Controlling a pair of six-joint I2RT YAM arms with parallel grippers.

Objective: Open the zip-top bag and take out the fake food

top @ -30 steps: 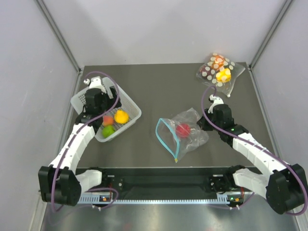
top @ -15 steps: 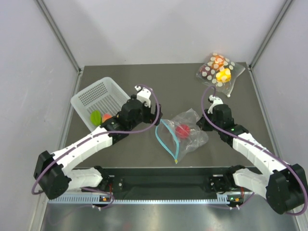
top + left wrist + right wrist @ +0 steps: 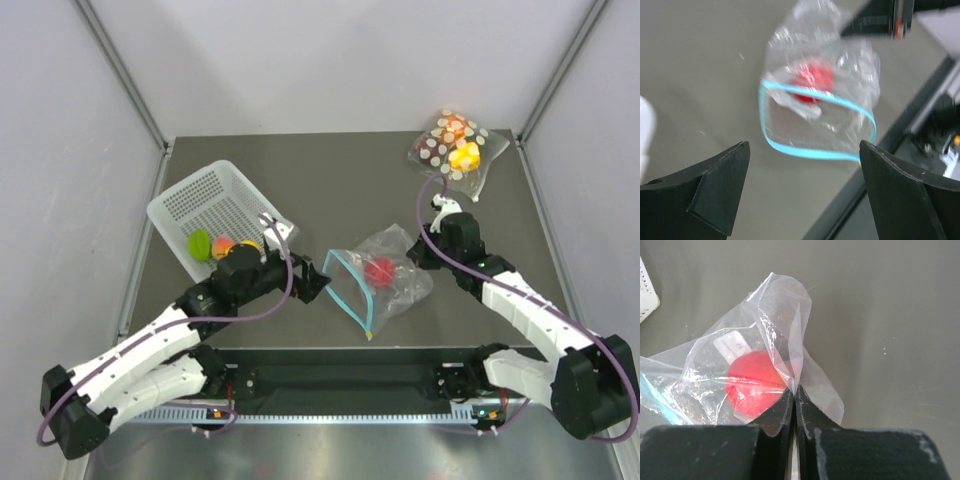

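Note:
The clear zip-top bag (image 3: 385,280) lies mid-table, its teal zip mouth (image 3: 345,290) gaping toward the left. One red fruit (image 3: 378,270) is inside; it also shows in the left wrist view (image 3: 812,82) and the right wrist view (image 3: 752,385). My right gripper (image 3: 420,252) is shut on the bag's rear plastic fold (image 3: 790,340). My left gripper (image 3: 315,283) is open and empty, just left of the bag's mouth (image 3: 815,125). A green fruit (image 3: 199,244), a peach-orange fruit (image 3: 222,247) and a yellow fruit (image 3: 246,245), partly hidden by my left arm, lie in the basket.
A white mesh basket (image 3: 205,200) stands at the left. A polka-dot bag (image 3: 455,145) with yellow and orange pieces lies at the back right corner. The black rail (image 3: 350,385) runs along the near edge.
My left arm has swung from the basket to the right and down, and its open gripper is now at the bag's mouth. The right gripper has kept its hold on the bag.

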